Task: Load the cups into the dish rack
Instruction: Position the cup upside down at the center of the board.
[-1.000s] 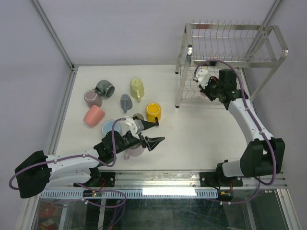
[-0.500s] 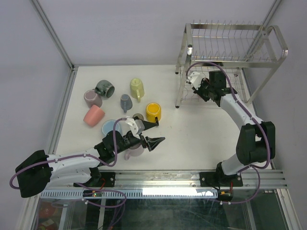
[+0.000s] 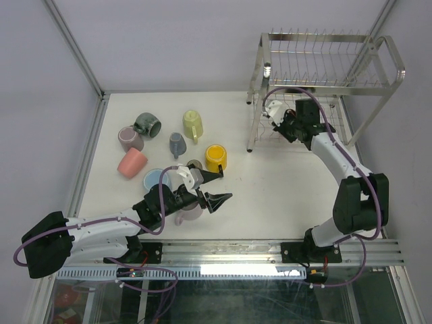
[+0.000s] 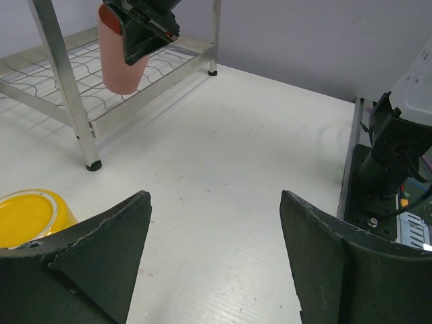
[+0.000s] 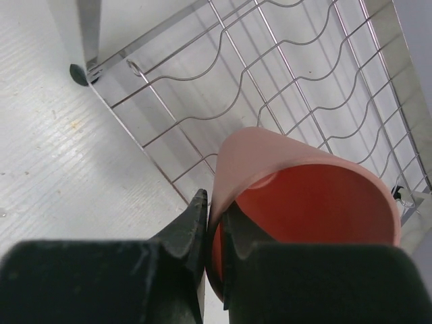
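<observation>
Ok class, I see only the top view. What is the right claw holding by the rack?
Observer: A pink cup, mouth up. The right claw pinches its wall, one finger inside.
Operator: Is it on the shelf yet?
Observer: It hangs over the wavy lower shelf of the rack; I cannot tell whether it touches.
Operator: And the left claw?
Observer: The left claw is open, with only table between its jaws.
</observation>
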Available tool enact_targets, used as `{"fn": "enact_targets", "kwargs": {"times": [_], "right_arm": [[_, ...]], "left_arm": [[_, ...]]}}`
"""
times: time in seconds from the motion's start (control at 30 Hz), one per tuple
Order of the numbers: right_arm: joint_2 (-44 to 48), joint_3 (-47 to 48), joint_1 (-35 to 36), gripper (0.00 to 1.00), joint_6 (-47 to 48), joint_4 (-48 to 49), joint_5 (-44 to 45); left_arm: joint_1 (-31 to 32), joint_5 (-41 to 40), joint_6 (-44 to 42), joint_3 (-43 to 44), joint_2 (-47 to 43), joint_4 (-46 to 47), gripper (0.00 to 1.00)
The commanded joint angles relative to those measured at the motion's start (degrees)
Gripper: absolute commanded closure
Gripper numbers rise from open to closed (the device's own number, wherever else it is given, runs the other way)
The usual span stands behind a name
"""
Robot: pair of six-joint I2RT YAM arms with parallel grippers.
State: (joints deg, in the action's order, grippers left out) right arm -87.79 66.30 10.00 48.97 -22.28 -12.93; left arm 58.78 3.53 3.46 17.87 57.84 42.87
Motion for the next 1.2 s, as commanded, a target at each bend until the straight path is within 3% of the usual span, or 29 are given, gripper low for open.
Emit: {"fn": "enact_targets", "kwargs": {"times": [0.0, 0.13, 0.33, 0.6, 0.77, 0.93, 1.17], "right_arm": [[8.5, 3.0, 0.1, 1.00, -1.9, -1.9, -3.0], [15.3, 2.5, 0.0, 1.00, -5.1, -7.6, -8.5], [23.8, -1.1, 0.0, 1.00, -11.5, -14.6, -24.6], [24.4, -1.8, -0.6, 1.00, -25.9, -12.5, -52.8], [23.5, 3.5, -0.8, 1.00, -42.4, -5.2, -58.0], [22.3, 5.0, -1.5, 1.00, -67.6, 16.1, -59.7], [19.5, -2.9, -1.5, 1.00, -112.6, 60.2, -56.7]], "left_arm": [[-0.3, 1.1, 0.1, 1.8, -1.0, 3.7, 0.24], [-0.3, 1.4, 1.9, 1.1, -0.8, 7.5, 0.20], [-0.4, -1.8, 9.9, -1.3, 0.0, 17.4, 0.02], [-1.3, -13.1, 35.1, -4.2, 4.1, 31.9, 0.01], [-1.4, -19.2, 46.2, -6.5, 5.6, 41.4, 0.01], [-1.4, -24.9, 52.0, -4.8, 6.3, 43.0, 0.01], [-1.4, -27.7, 55.3, 3.5, 13.9, 47.3, 0.01]]}}
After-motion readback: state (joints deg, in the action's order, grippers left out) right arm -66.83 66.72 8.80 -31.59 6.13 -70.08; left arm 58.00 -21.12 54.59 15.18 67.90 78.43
